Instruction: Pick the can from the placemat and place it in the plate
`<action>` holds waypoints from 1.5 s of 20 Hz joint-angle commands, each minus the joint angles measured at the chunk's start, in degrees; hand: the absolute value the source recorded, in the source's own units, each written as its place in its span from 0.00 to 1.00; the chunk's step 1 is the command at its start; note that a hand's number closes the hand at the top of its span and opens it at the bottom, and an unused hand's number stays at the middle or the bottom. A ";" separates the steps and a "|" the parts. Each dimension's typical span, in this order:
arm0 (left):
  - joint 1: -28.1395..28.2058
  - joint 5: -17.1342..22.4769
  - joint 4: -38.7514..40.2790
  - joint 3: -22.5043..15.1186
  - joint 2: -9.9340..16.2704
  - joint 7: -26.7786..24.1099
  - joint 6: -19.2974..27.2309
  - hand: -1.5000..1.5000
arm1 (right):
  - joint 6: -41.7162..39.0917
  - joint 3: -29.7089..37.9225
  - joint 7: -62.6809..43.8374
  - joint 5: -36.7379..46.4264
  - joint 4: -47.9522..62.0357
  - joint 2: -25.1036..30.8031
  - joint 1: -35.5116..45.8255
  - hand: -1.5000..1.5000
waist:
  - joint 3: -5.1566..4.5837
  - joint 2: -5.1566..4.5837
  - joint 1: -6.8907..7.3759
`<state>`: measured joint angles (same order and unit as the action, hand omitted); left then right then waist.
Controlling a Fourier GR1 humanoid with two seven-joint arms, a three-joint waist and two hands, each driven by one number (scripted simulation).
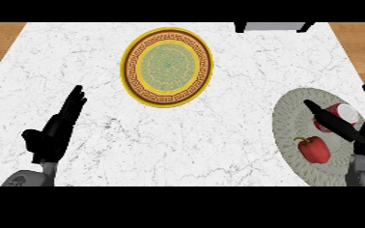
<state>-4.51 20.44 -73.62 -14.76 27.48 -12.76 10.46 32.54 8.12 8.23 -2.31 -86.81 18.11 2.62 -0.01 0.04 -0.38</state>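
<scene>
head view | steeply down from above | counter (178, 140) fills frame | forearms enter at lower edge

Counter (214, 140): white marble, fine grey-black veining all over. Wood-brown strips at upper left and upper right of frame. Plate (167, 33), upper centre: yellow rim, then brown-red band with a pale key/meander pattern, thin yellow ring inside that, pale green centre with a faint ornate motif. Placemat (292, 125), right edge of frame: grey-beige, woven-looking concentric texture. Can (338, 112) on it: red body, white-pale top. Bell pepper (314, 149), lower right: glossy red, short green stem. Left hand (53, 133) and right hand (335, 124): black; forearms grey at the lower corners. Dark-and-grey object (274, 27) at top right: black frame, light grey face.
</scene>
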 commanded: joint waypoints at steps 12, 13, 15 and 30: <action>-0.13 -0.55 -1.94 2.51 0.47 2.54 -1.94 0.50 | -15.08 -6.04 -39.12 11.69 -14.77 21.23 -11.99 0.00 | -0.15 0.10 0.41; 2.11 -1.94 -2.14 1.37 -1.36 -0.18 -1.17 0.50 | -15.93 -5.45 -39.23 10.85 -15.28 20.78 -13.77 0.00 | -0.09 0.11 0.24; -1.48 -2.97 -0.74 0.89 -3.34 3.24 0.11 0.50 | -20.25 -3.77 -42.71 8.38 -16.36 22.91 -11.32 0.00 | -0.04 -0.01 0.04; -1.00 -7.81 0.20 6.55 -6.57 2.89 -4.31 0.50 | -32.77 -1.97 -48.79 13.48 -7.66 18.17 -5.74 0.00 | 0.01 -0.03 0.33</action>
<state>-5.12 14.92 -73.78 -8.88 23.05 -10.16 6.26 4.09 3.94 -41.33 11.00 -97.21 36.92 -4.78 0.00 0.00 -0.01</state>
